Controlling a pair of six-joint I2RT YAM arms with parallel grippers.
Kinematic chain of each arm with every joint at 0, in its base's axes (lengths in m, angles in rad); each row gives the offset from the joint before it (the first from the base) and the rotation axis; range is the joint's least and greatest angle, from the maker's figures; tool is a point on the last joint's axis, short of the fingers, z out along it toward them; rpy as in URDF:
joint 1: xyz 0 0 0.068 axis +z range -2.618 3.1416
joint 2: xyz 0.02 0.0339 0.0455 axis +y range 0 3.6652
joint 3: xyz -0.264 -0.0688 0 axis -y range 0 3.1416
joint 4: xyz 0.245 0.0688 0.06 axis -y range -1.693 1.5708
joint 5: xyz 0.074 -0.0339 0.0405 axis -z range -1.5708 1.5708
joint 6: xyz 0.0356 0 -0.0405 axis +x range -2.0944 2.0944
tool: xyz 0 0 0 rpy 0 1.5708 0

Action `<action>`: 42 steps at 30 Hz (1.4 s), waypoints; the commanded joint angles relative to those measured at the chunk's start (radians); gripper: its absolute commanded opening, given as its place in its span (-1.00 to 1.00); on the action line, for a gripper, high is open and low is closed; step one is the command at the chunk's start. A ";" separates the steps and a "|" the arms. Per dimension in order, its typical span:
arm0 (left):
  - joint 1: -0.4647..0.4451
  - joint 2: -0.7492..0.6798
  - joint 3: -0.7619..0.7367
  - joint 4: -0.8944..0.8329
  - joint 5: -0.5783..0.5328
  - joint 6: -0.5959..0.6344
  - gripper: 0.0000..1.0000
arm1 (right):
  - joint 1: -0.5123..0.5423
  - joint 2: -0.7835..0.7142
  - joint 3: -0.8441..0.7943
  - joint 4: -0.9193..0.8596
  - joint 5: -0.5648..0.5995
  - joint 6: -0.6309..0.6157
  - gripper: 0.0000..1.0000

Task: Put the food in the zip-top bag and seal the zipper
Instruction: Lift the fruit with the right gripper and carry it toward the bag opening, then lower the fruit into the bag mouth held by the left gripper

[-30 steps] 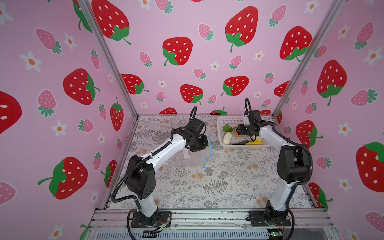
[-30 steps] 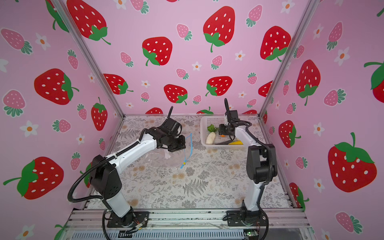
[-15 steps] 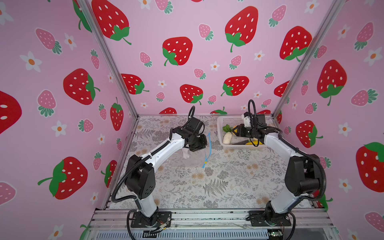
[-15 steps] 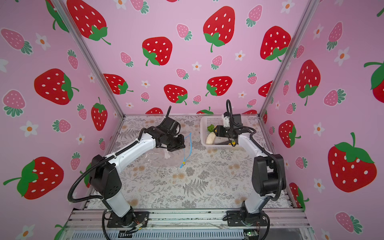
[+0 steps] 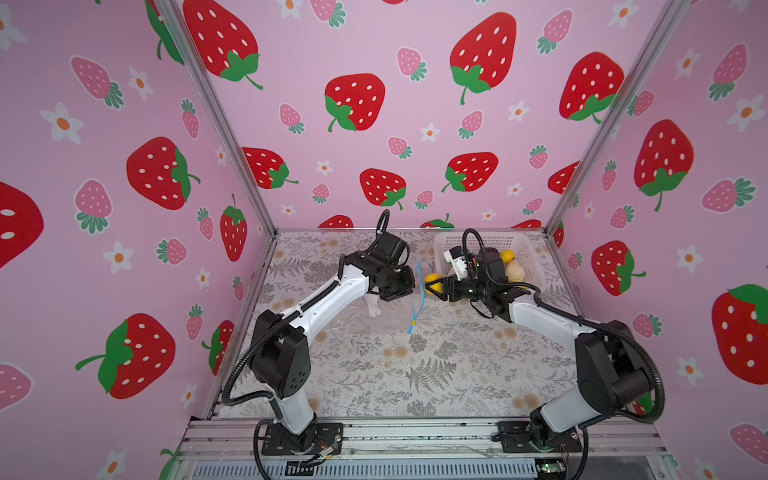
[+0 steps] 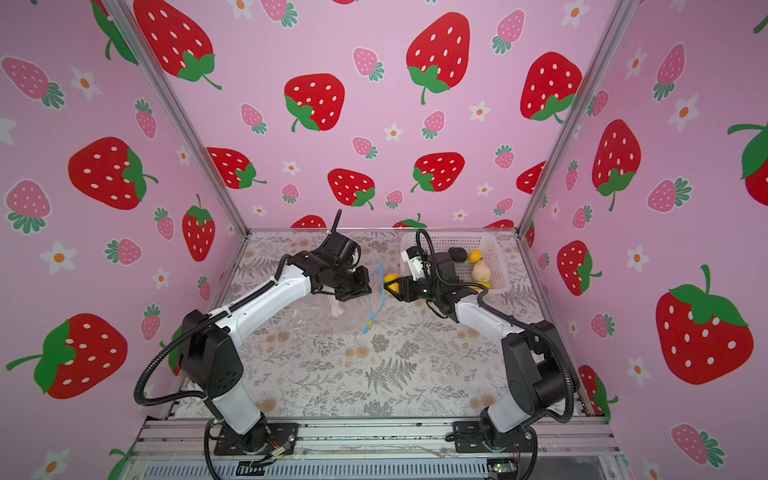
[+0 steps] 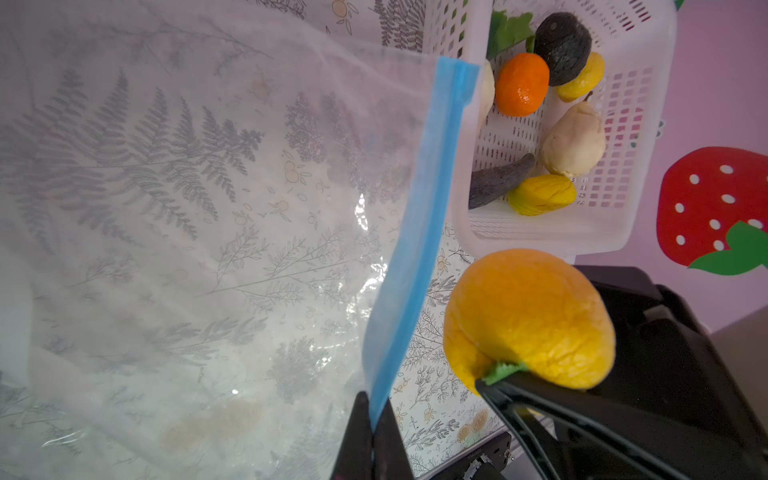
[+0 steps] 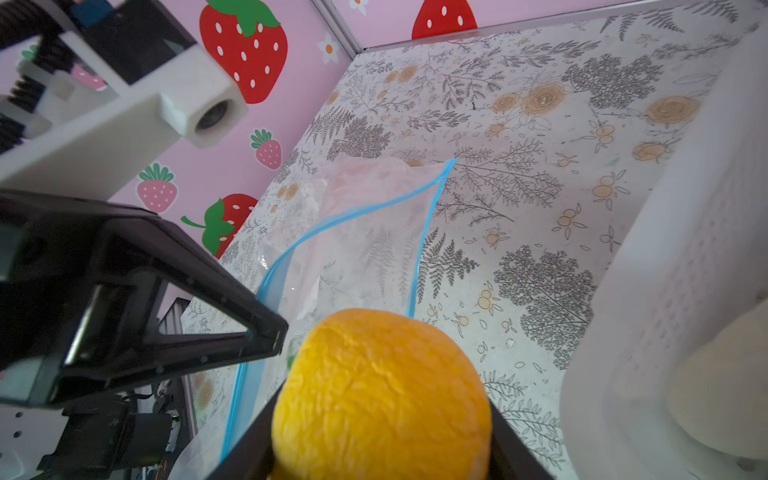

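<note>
The clear zip-top bag (image 5: 361, 318) lies on the floral table, its mouth facing the basket. My left gripper (image 7: 374, 415) is shut on the blue zipper (image 7: 432, 199) and lifts that edge, so the mouth (image 8: 353, 249) gapes. The yellow slider (image 6: 369, 322) hangs at the strip's lower end. My right gripper (image 5: 432, 286) grips a yellow-orange fruit (image 8: 382, 395) with a green leaf, held just outside the mouth, beside the strip (image 6: 380, 282). More food sits in the basket: an orange (image 7: 521, 83), a dark avocado (image 7: 561, 41), a pale pear-shaped piece (image 7: 573, 141), yellow pieces.
The white mesh basket (image 5: 494, 241) stands at the back right, just behind my right wrist. Pink strawberry walls close in the left, back and right sides. Both arm bases are bolted to the metal rail (image 5: 415, 432) at the front.
My right gripper has left the basket and swung left with the yellow-orange fruit, up to the bag's mouth. The left gripper has kept its hold on the zipper, hardly moving.
</note>
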 commanded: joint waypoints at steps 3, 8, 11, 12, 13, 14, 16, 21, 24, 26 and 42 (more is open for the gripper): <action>0.002 -0.021 0.041 -0.005 0.002 -0.017 -1.00 | 0.027 -0.007 -0.028 0.158 -0.069 0.053 -0.55; 0.002 -0.028 0.037 -0.003 0.000 -0.019 -1.00 | 0.049 0.023 -0.039 0.192 -0.086 0.071 -0.60; 0.002 -0.036 0.036 -0.003 0.000 -0.020 -1.00 | 0.058 0.041 -0.040 0.200 -0.088 0.074 -0.61; 0.002 -0.039 0.035 -0.002 0.000 -0.020 -1.00 | 0.062 0.047 -0.042 0.200 -0.087 0.073 -0.61; 0.003 -0.043 0.033 -0.001 0.002 -0.021 -1.00 | 0.064 0.053 -0.042 0.202 -0.087 0.072 -0.62; 0.002 -0.047 0.032 0.000 0.004 -0.022 -1.00 | 0.066 0.061 -0.043 0.203 -0.088 0.070 -0.62; 0.002 -0.056 0.027 0.006 0.009 -0.025 -1.00 | 0.067 0.080 -0.047 0.201 -0.095 0.070 -0.64; -0.004 -0.078 0.005 0.034 0.026 -0.038 -1.00 | 0.070 0.108 -0.051 0.193 -0.093 0.063 -0.65; -0.008 -0.084 0.002 0.037 0.031 -0.042 -1.00 | 0.069 0.115 -0.036 0.167 -0.082 0.049 -0.64; -0.011 -0.089 -0.003 0.041 0.035 -0.045 -1.00 | 0.070 0.121 -0.023 0.146 -0.075 0.042 -0.61; -0.022 -0.086 -0.027 0.057 0.046 -0.047 -1.00 | 0.094 0.158 0.032 0.095 -0.079 0.009 -0.03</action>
